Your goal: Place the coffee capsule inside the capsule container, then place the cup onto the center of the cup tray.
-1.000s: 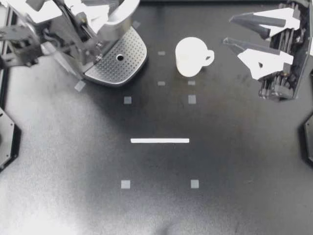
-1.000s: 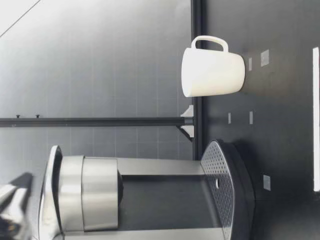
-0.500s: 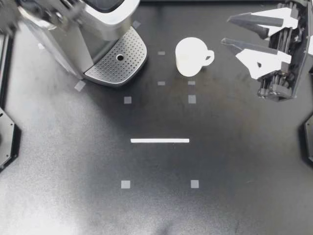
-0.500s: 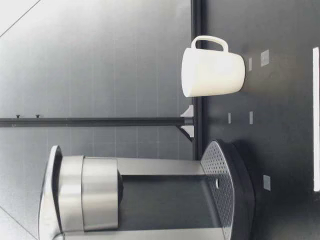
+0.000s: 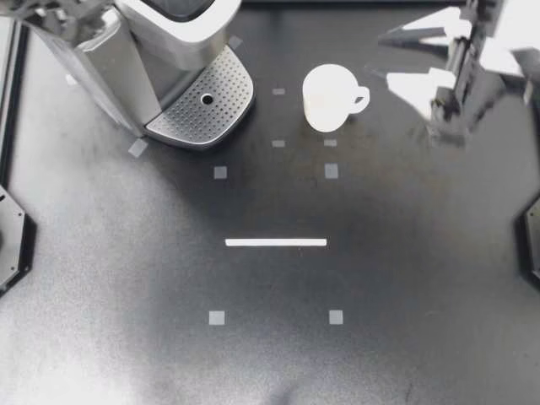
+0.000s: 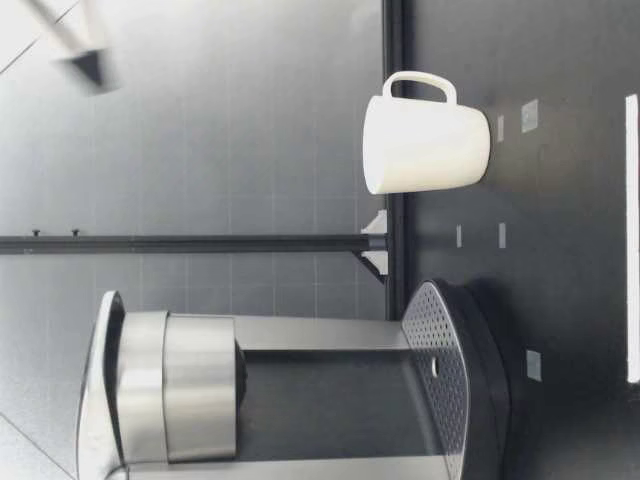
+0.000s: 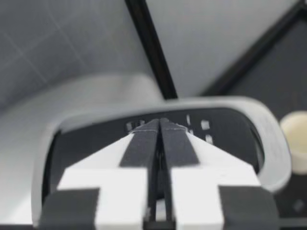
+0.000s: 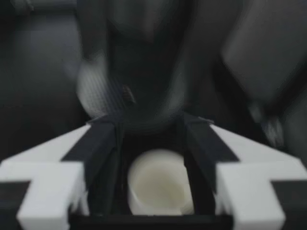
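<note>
Holding right pincer (image 5: 386, 59) spread wide and empty, near the handle side of the cup (image 5: 327, 97), not touching. Seeing cup upright on worktop (image 5: 270, 278), beside coffee machine (image 5: 160, 34), off the perforated tray (image 5: 202, 105). Holding left pincer (image 7: 159, 123) pressed closed, nothing visible between fingers, over the machine's top.

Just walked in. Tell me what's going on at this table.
A two-armed robot is working beside a coffee machine. Its right pincer hangs open next to the white cup, on the handle side, not touching it. The cup stands upright on the table, off the machine's perforated tray, which is bare. The left pincer is shut, holding nothing, over the top of the machine. No capsule is in sight.
</note>
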